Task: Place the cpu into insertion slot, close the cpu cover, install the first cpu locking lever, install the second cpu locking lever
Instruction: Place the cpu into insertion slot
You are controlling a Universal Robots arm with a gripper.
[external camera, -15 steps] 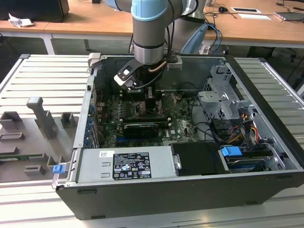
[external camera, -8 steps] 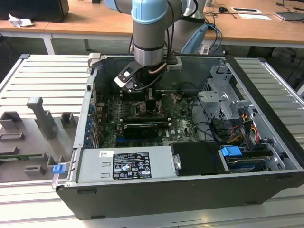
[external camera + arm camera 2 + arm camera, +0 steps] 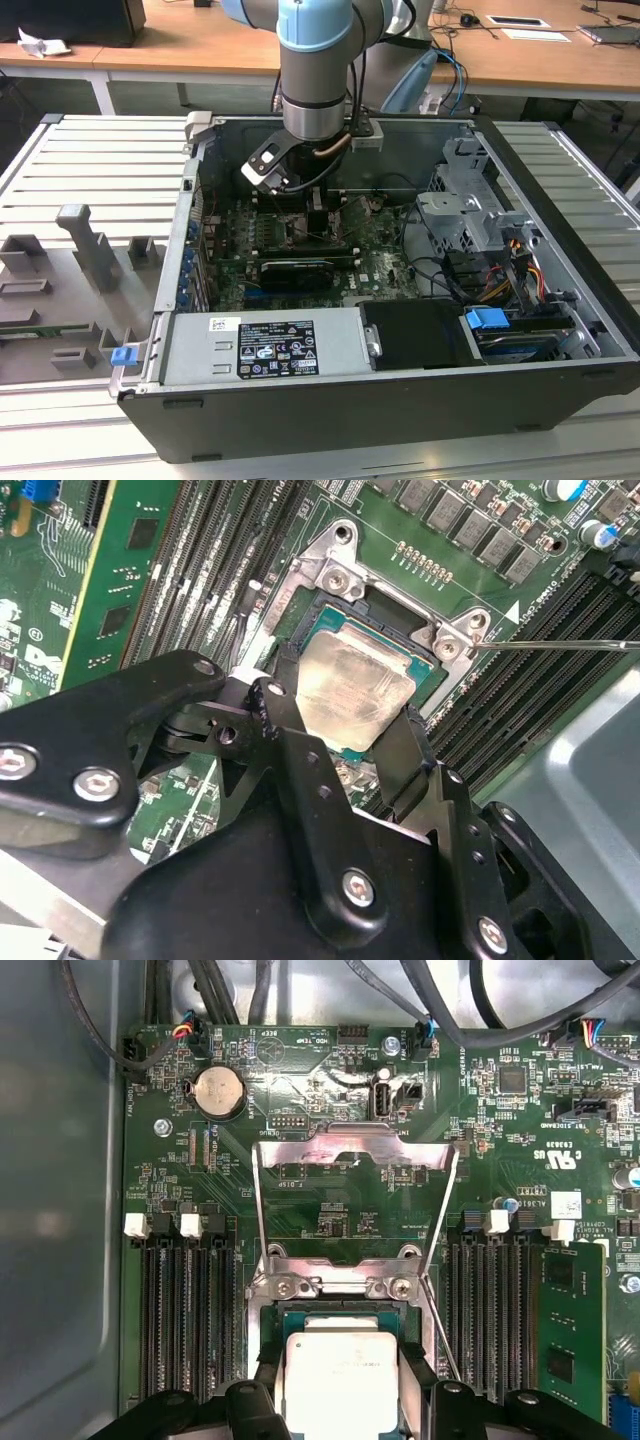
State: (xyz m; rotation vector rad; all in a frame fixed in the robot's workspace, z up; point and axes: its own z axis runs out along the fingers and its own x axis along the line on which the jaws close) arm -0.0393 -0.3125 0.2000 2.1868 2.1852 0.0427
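My gripper (image 3: 345, 710), carried down into the open computer case (image 3: 400, 410) by the arm (image 3: 315, 70), with the cpu (image 3: 355, 695) between its two black fingers (image 3: 405, 755). The cpu is a flat square chip. It has a dull silver-beige metal face, slightly smeared and with rounded corners, on a thin green base that shows as a narrow border around it. My fingers are closed against two opposite edges of it, one on each side. It lies face up over the insertion slot (image 3: 335, 608), inside the slot's silver frame; I cannot tell whether it is fully seated. Count: one cpu, one insertion slot, one cpu cover (image 3: 355, 1148), two fingers, and two thin wire locking levers (image 3: 560, 643), one on each side of the frame. There are also two banks of long black memory slots (image 3: 185, 1320) flanking the slot, and one round coin cell (image 3: 220, 1092) on the green motherboard (image 3: 340, 1215). Being square, the cpu has no long axis. In the first wrist view its edges run parallel to the slot frame and to the memory slots, and its metal face is turned toward both wrist cameras. The cpu cover is swung open on its hinge, clear of the slot, and the motherboard shows through its large square window.
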